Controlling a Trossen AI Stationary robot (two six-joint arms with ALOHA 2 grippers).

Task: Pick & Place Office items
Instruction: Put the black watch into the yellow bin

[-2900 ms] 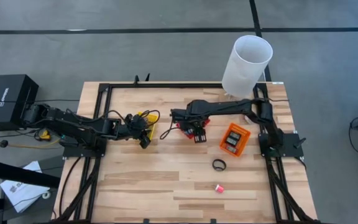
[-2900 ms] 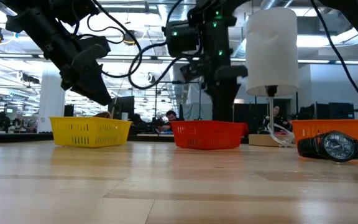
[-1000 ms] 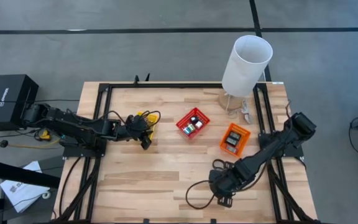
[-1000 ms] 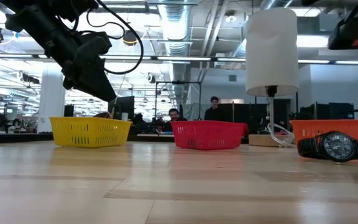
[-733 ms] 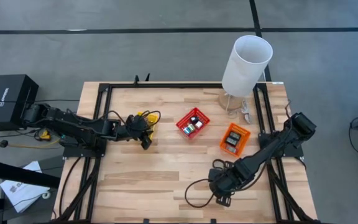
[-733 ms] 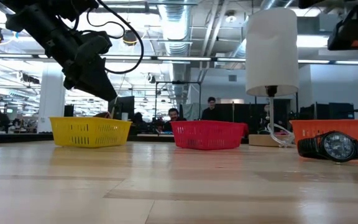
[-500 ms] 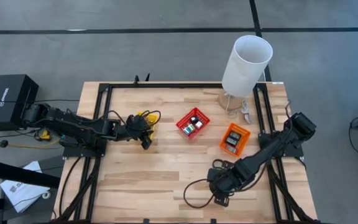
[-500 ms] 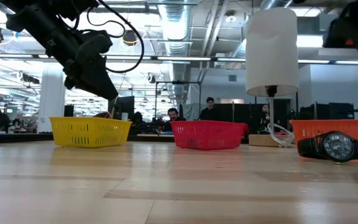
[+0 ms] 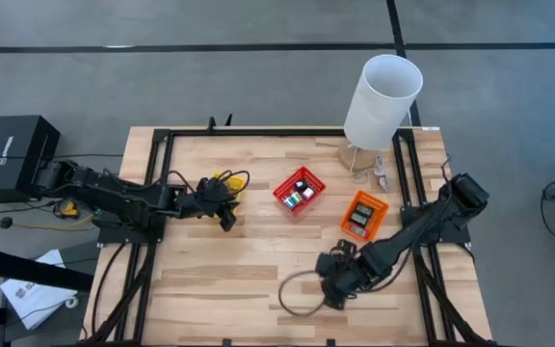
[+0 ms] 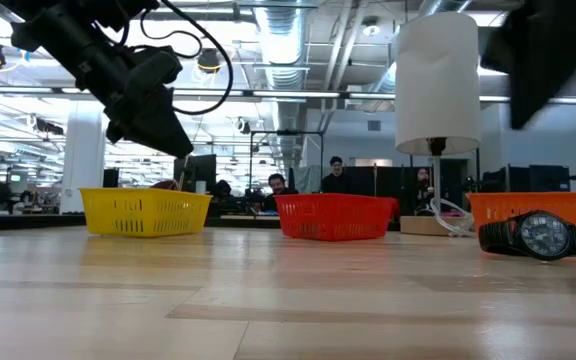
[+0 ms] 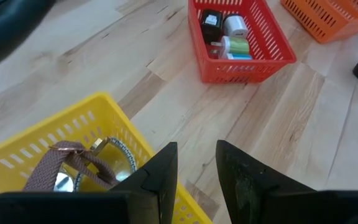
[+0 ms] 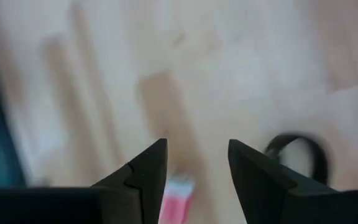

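Observation:
A small pink-red item [image 12: 178, 190] lies on the wooden table just below my right gripper [image 12: 197, 163], which points down over it, open, near the table's front right [image 9: 335, 293]. A black wristwatch [image 10: 533, 237] lies close by and shows as a dark ring [image 12: 294, 155] in the right wrist view. My left gripper [image 11: 196, 165] hangs open and empty above the near edge of the yellow basket [image 11: 55, 155], at the table's left [image 9: 226, 220]. A brown-strapped watch [image 11: 73, 163] rests inside that basket.
A red basket [image 9: 299, 190] with small items stands mid-table. An orange basket [image 9: 364, 214] stands to its right. A tall white cylinder [image 9: 383, 96] stands at the far right corner. A cable loop [image 9: 297, 294] trails left of the right gripper. People stand in the room beyond.
My right gripper has turned about over the pink-red item after moving well toward the table's front, and its cable loop has swung with it. My left arm has kept still.

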